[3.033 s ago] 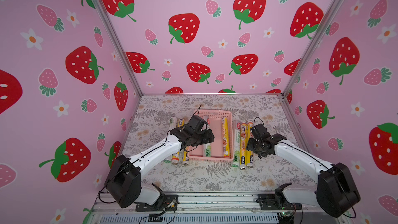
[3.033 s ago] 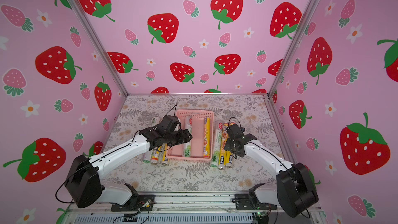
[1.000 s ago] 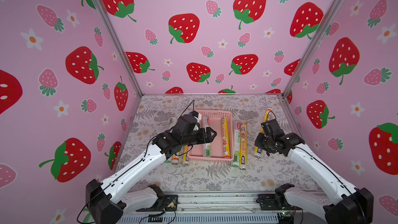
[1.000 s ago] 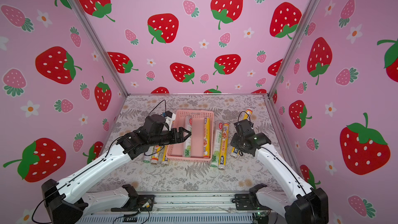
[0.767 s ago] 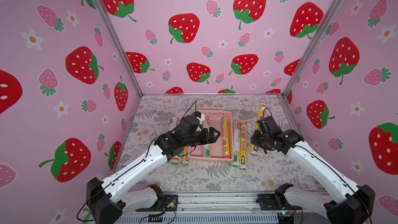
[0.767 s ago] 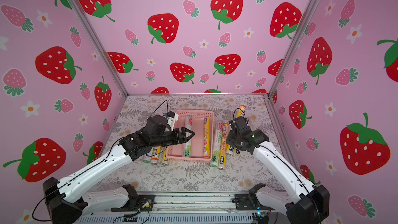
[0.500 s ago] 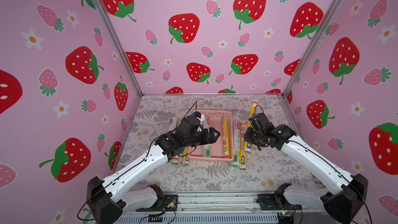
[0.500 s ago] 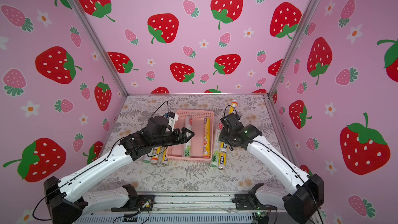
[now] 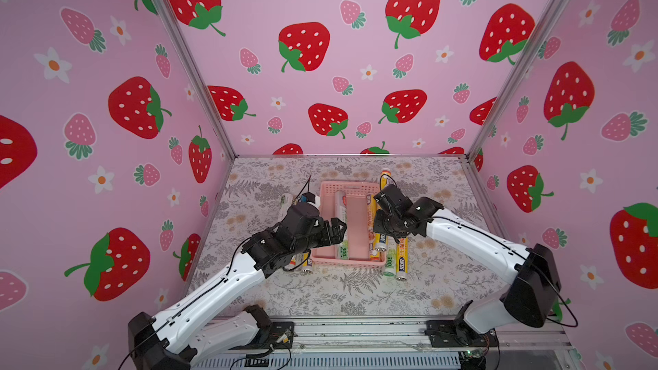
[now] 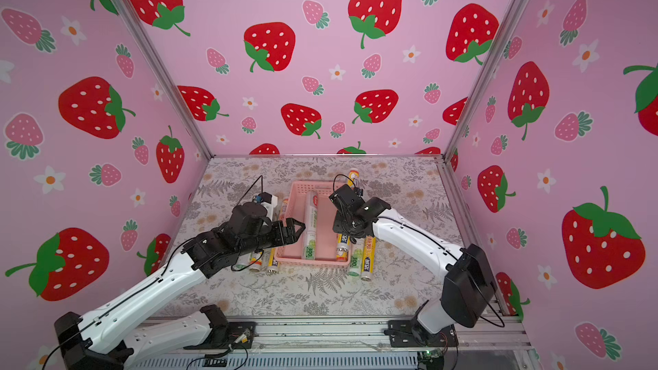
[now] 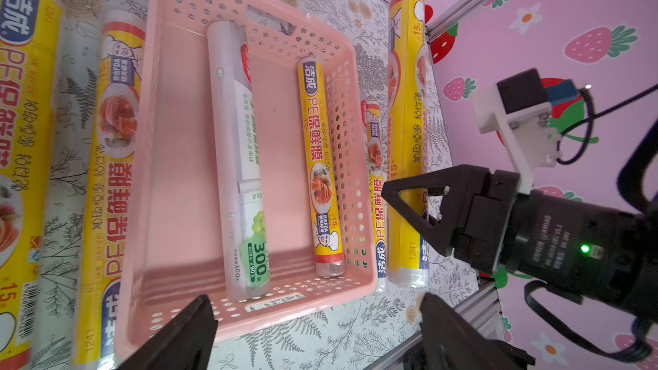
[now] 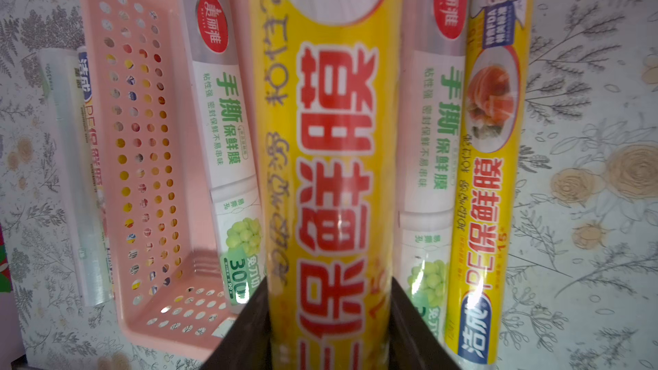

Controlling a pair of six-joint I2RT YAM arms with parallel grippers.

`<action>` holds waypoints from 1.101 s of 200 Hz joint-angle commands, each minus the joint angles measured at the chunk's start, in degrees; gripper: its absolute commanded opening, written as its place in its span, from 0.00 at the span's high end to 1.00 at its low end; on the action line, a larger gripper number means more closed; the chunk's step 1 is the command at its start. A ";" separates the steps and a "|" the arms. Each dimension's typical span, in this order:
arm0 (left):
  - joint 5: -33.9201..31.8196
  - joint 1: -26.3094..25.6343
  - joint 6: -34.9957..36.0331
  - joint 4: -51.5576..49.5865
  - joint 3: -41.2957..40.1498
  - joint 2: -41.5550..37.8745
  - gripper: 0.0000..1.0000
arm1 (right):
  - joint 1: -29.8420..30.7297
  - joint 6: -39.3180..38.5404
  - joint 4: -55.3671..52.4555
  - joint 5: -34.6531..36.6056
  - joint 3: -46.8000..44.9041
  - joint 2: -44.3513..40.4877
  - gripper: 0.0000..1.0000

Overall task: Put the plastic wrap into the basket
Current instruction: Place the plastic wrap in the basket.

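Carry step: yellow roll (image 12: 331,172) clamped in right fingers (image 12: 245,332) over right edge of basket (image 12: 153,315); left fingers (image 11: 185,336) spread, empty. Next: lower level, release.

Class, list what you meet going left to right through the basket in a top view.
Yellow table roll, white roll inside, bare basket floor, yellow roll inside, held yellow roll, white-green roll, outer yellow roll.

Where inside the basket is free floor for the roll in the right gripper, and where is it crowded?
The basket floor has two bare strips for the held roll: between the white roll and the yellow roll at one long wall, and between the white roll and the opposite wall. Loose rolls crowd the table outside both long walls.
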 commanded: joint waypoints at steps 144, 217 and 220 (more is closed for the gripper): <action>2.15 6.46 0.19 -3.26 -4.66 -3.02 0.05 | 3.25 -0.25 3.57 -2.81 7.69 16.52 0.76; 2.21 6.43 0.48 -2.93 -4.65 -1.77 0.05 | 4.77 0.39 3.81 -1.40 7.23 19.06 0.79; 2.21 6.41 0.55 -2.94 -4.67 -1.77 0.05 | 4.94 0.43 3.78 -1.32 7.09 18.98 0.79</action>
